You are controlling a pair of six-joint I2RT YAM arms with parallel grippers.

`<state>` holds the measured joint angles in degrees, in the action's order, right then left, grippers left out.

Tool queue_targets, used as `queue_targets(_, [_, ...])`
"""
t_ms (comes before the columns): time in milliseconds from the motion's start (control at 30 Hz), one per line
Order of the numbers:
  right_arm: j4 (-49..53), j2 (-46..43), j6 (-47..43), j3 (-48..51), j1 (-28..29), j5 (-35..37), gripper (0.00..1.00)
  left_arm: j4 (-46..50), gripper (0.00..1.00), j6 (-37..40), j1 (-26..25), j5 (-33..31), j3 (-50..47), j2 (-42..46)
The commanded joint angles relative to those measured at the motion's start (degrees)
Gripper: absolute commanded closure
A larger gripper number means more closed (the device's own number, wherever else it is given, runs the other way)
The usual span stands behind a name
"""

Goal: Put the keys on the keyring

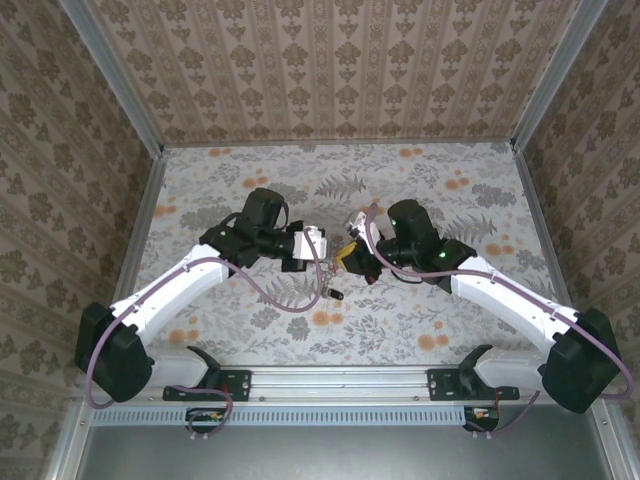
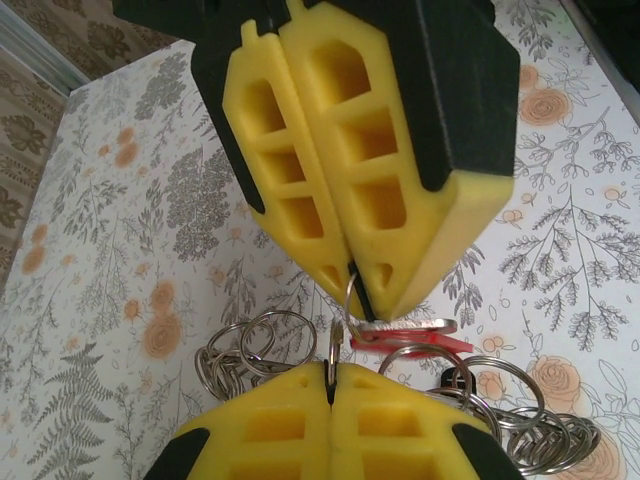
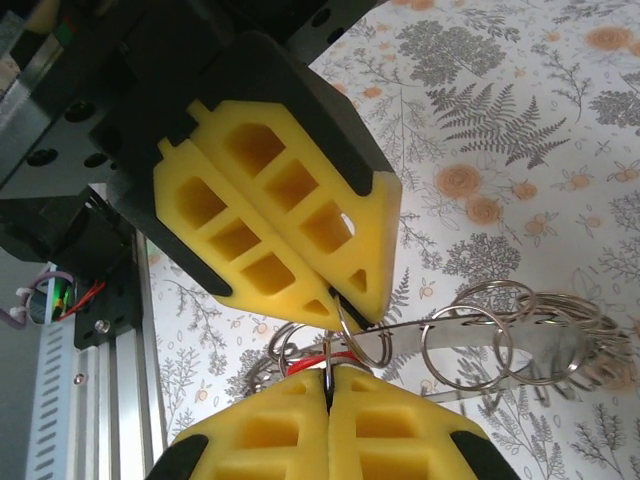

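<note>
Both fully closed | left gripper (image 2: 330, 382) pinching keyring (image 2: 250, 350) | right gripper (image 3: 328, 385) pinching red-tagged keys (image 2: 405, 338)

The table (image 1: 250, 330) is showing orange flowers and grey leaves on white. The walls (image 1: 330, 70) are wearing beige wallpaper with brown leafy stripes. The left gripper (image 2: 330, 375) and right gripper (image 3: 328, 375) are showing yellow fingers (image 2: 280, 430) with black backs. The key (image 2: 410, 326) is shining silver, with a red tag (image 2: 420, 345). The keyring (image 2: 545, 440) is shining silver-grey. The cables (image 1: 88, 375) are looking purple
</note>
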<state>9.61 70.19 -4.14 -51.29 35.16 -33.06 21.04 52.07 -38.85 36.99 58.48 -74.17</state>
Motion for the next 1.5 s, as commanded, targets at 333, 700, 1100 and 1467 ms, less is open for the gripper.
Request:
queue_targets(333, [-0.73, 0.9, 2.11, -1.71, 0.12, 2.91, 1.0, -1.69, 1.0, -2.0, -0.71, 0.42, 2.13, 1.15])
queue_targets(700, [-3.45, 2.48, 8.2, -1.05, -4.3, -0.19, 1.0, -2.22, 1.0, -1.71, -1.18, 2.25, 0.98, 2.76])
queue_targets(1100, [-3.74, 3.53, 10.7, 0.02, -4.8, -2.31, 1.0, -9.18, 1.0, -6.52, -1.07, 4.81, -1.48, 4.12])
queue_targets(1467, [-8.89, 3.63, 17.17, 2.07, -5.97, -3.97, 1.0, -10.23, 1.0, -7.14, -1.14, 8.89, -2.17, 3.24])
